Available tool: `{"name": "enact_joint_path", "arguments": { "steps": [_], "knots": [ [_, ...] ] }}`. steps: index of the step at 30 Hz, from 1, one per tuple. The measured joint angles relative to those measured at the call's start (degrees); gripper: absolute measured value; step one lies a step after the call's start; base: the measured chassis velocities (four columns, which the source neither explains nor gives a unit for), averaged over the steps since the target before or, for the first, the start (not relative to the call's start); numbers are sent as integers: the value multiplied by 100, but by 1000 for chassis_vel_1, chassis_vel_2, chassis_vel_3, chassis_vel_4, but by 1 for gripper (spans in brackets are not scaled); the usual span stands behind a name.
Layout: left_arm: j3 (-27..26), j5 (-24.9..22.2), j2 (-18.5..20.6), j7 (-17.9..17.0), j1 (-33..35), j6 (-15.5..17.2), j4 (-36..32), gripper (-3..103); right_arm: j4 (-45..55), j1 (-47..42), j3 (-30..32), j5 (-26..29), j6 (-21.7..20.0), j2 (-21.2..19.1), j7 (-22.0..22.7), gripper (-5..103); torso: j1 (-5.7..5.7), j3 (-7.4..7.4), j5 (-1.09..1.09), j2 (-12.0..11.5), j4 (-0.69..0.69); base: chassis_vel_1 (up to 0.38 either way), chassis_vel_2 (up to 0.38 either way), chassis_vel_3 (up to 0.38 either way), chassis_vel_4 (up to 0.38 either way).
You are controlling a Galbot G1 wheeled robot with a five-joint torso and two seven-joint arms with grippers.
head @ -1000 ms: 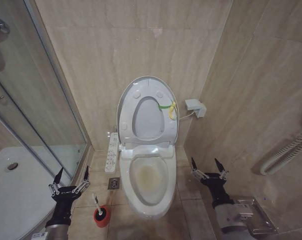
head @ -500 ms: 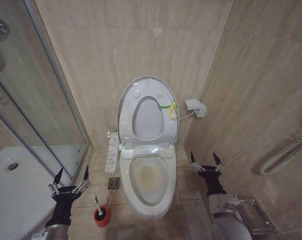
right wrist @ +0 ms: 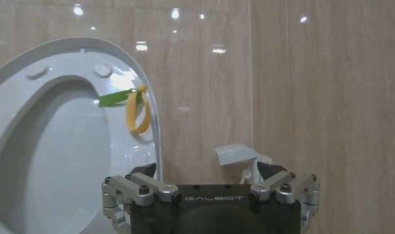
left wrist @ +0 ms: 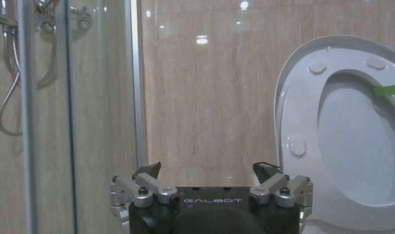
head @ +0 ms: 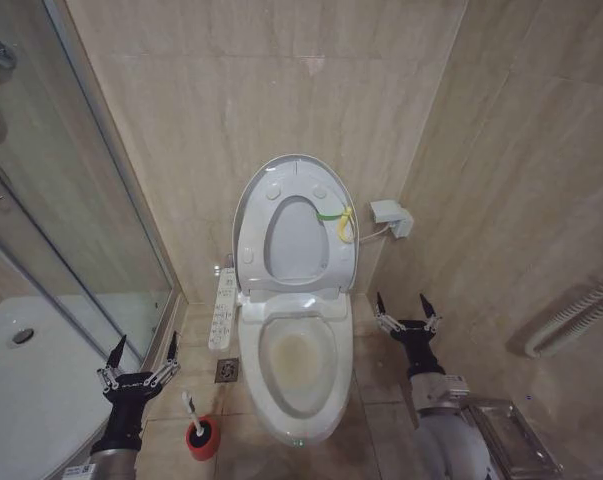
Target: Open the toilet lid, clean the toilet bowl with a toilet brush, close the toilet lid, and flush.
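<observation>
The toilet lid (head: 296, 168) stands raised against the back wall, with a yellow-green strap (head: 339, 218) at its right edge. Below it the toilet bowl (head: 299, 352) lies uncovered, yellow-brown stain inside. The toilet brush (head: 190, 405) stands with its thin white handle up in a red holder (head: 203, 437) on the floor left of the bowl. My left gripper (head: 143, 345) hovers open just left of the brush. My right gripper (head: 401, 300) is open beside the bowl's right side. In the wrist views, the left gripper (left wrist: 207, 168) and right gripper (right wrist: 204, 168) face the back wall, holding nothing.
A glass shower screen (head: 81, 200) and white shower tray (head: 21, 380) close off the left. A button panel (head: 222, 305) runs along the bowl's left side, with a floor drain (head: 227, 369) beside it. A white wall box (head: 391, 215), a ribbed hose (head: 571, 320) and a metal rack (head: 516, 435) are to the right.
My right gripper has moved left and forward, closer to the bowl's right side. The left gripper and the brush have stayed put. The view has shifted slightly.
</observation>
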Motion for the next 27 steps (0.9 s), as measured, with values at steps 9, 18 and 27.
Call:
{"name": "enact_joint_path", "arguments": {
  "steps": [9, 18, 27],
  "knots": [
    [0, 0, 0, 0, -1, 0, 0, 96, -74, 44, 76, 22, 29, -23, 30, 100, 3, 1, 0, -1, 0, -48, 51, 67, -60],
    [0, 0, 0, 0, 0, 0, 0, 96, -208, 185, 84, -27, 102, 62, 400, 100, -3, -1, 0, 1, -1, -6, 5, 9, -8],
    [0, 0, 0, 0, -1, 0, 0, 96, -346, 403, 119, -467, -34, -18, 797, 100, 4, 1, 0, -1, -2, -73, 59, 67, -59]
  ]
}}
